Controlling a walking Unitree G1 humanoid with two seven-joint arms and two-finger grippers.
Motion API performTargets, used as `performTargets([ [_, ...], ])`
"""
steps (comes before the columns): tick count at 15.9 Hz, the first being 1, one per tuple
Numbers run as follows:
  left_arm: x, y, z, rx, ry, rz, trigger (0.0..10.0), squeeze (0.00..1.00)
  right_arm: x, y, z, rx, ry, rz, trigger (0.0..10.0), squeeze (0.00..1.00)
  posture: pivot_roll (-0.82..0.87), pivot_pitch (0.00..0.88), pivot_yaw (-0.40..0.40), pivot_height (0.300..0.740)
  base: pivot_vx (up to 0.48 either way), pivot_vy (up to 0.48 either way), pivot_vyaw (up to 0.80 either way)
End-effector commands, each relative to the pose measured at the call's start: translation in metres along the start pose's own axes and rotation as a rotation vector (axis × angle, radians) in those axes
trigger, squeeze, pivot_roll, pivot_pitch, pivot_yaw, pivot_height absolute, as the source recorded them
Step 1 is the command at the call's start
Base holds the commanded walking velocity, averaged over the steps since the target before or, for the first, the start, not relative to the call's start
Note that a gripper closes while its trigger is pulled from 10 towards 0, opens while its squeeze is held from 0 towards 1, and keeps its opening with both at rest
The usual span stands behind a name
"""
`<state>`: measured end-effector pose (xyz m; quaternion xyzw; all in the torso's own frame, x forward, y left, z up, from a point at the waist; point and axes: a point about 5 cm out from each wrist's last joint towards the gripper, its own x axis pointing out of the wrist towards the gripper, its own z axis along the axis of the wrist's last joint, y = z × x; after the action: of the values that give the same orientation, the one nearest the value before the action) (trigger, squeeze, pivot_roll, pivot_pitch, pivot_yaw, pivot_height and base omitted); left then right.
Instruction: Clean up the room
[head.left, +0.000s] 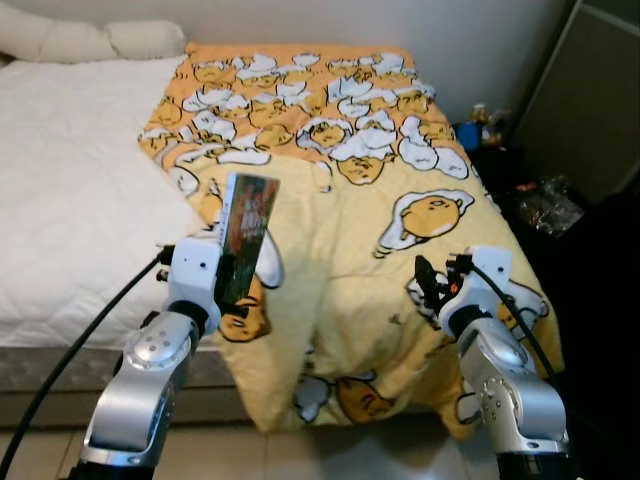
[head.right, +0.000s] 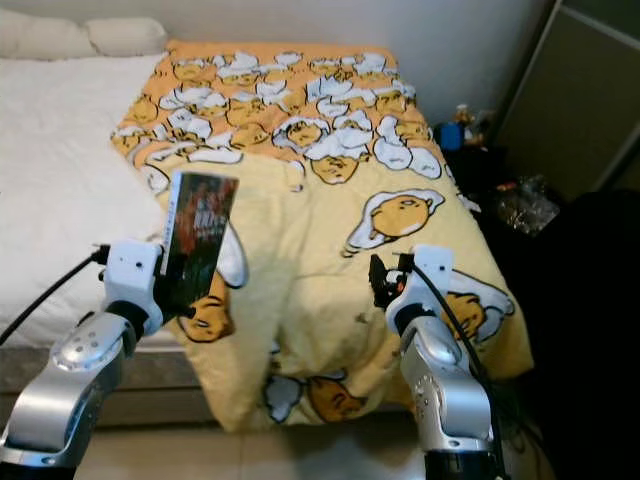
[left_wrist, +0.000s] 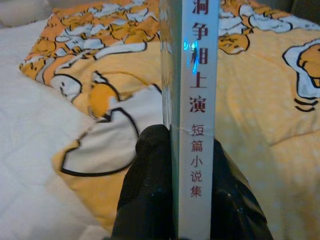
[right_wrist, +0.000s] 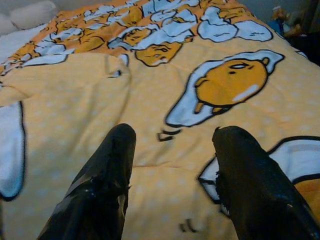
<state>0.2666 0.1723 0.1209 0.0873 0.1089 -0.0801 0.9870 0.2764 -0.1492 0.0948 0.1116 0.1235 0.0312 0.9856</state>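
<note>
My left gripper (head.left: 232, 283) is shut on a thin book (head.left: 247, 232) with a dark cover, held upright above the near edge of the bed. The book's white spine (left_wrist: 199, 100) with printed characters stands between the two black fingers (left_wrist: 145, 195) in the left wrist view. My right gripper (head.left: 430, 282) hovers open over the yellow egg-print blanket (head.left: 340, 200), nothing between its fingers (right_wrist: 107, 170). The blanket covers the right half of the bed and hangs over its foot.
A white mattress (head.left: 70, 170) with pillows (head.left: 90, 38) lies to the left. At the right of the bed stand a dark cabinet (head.left: 590, 90) and a low dark surface with small clutter (head.left: 545, 205). Tiled floor (head.left: 330, 455) shows below the bed.
</note>
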Motion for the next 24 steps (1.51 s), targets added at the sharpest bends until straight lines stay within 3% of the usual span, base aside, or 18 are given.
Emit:
performTargets([
  [1,-0.002,0.009,0.008,0.002,-0.035,0.029,10.0,0.00,0.001,0.005,0.001,-0.004,0.002,0.014,10.0,0.00,-0.07,0.000,0.010,0.740,0.000,0.398,-0.54],
  [6,-0.001,0.007,0.007,-0.005,-0.031,0.022,10.0,0.00,0.002,0.006,0.001,-0.002,0.005,0.014,10.0,0.00,-0.08,0.000,0.015,0.740,0.000,0.440,-0.45],
  [15,-0.002,0.011,0.005,0.003,-0.022,0.028,10.0,0.00,0.005,0.012,0.005,0.046,-0.002,0.038,10.0,0.00,-0.07,0.000,0.017,0.740,0.000,0.460,0.00],
  [24,-0.001,0.013,0.006,-0.007,-0.021,0.031,10.0,0.00,0.007,0.016,0.005,-0.044,0.007,0.085,10.0,0.00,-0.07,0.000,0.020,0.740,0.000,0.459,0.00],
])
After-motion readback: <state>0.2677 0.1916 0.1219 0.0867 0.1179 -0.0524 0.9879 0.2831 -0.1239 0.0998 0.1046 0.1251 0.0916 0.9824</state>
